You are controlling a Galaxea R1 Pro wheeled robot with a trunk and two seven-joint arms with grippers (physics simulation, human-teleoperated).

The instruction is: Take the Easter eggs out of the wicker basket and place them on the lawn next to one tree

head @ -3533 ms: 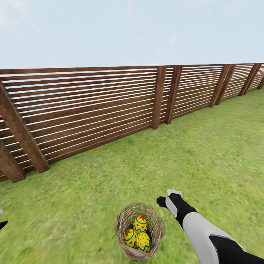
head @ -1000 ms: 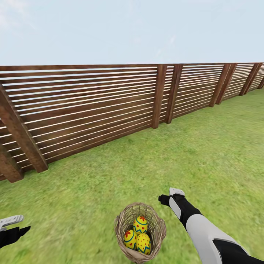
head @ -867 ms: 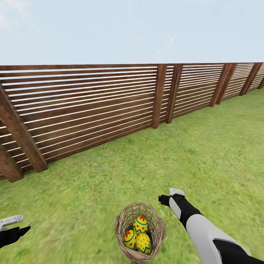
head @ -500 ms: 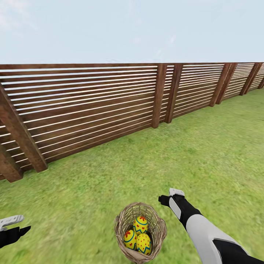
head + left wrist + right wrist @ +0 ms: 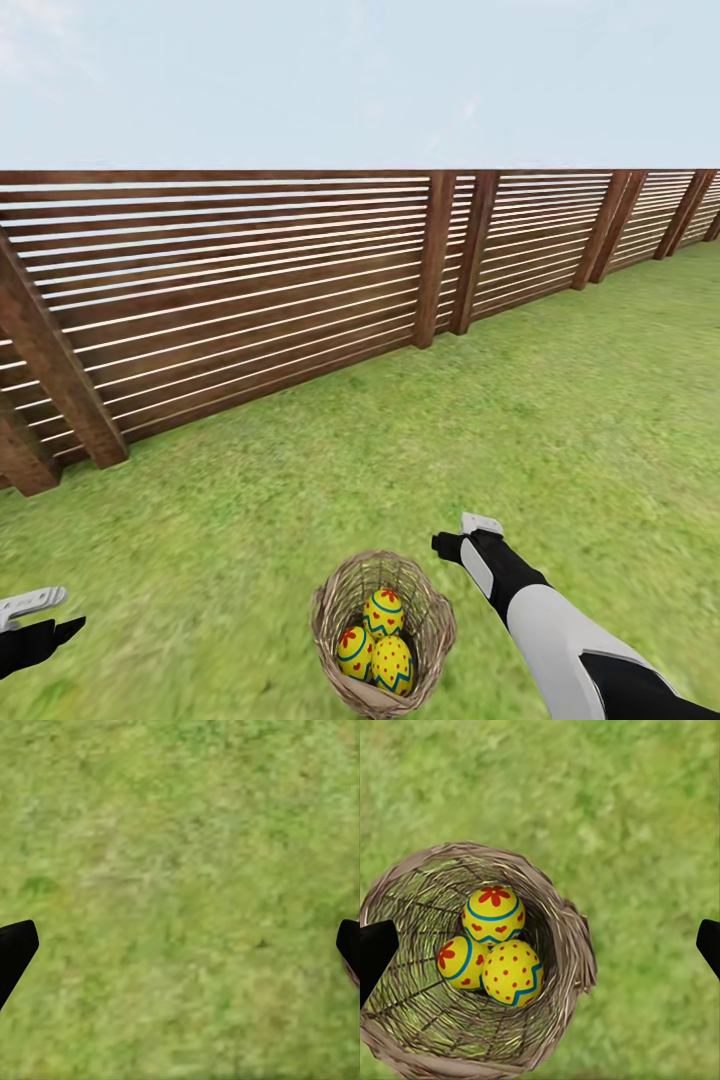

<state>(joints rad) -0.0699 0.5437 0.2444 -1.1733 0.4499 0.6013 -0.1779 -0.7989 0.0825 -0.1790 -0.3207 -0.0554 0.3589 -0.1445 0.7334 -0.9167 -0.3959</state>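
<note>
1. A wicker basket (image 5: 383,633) stands upright on the lawn (image 5: 560,420) directly in front of the robot, mouth open to the sky, its three Easter eggs (image 5: 380,646) nestled together at the bottom, touching one another.

2. The right gripper (image 5: 463,541) hovers just beside the basket's rim; its wrist camera looks straight down into the weave at the eggs (image 5: 493,946), a stance that suggests a reach for the first egg is being lined up.

3. Its jaws stand wide apart, the dark fingertips (image 5: 375,952) barely entering at opposite edges of the wrist view, gripping nothing.

4. The left gripper (image 5: 35,618) waits low and well apart from the basket, jaws likewise spread and empty over bare grass (image 5: 180,885).

5. A brown slatted fence (image 5: 250,290) closes off the background; the left arm is cut off by the frame, and the basket's lower wall (image 5: 472,1057) runs out of the wrist picture.
</note>
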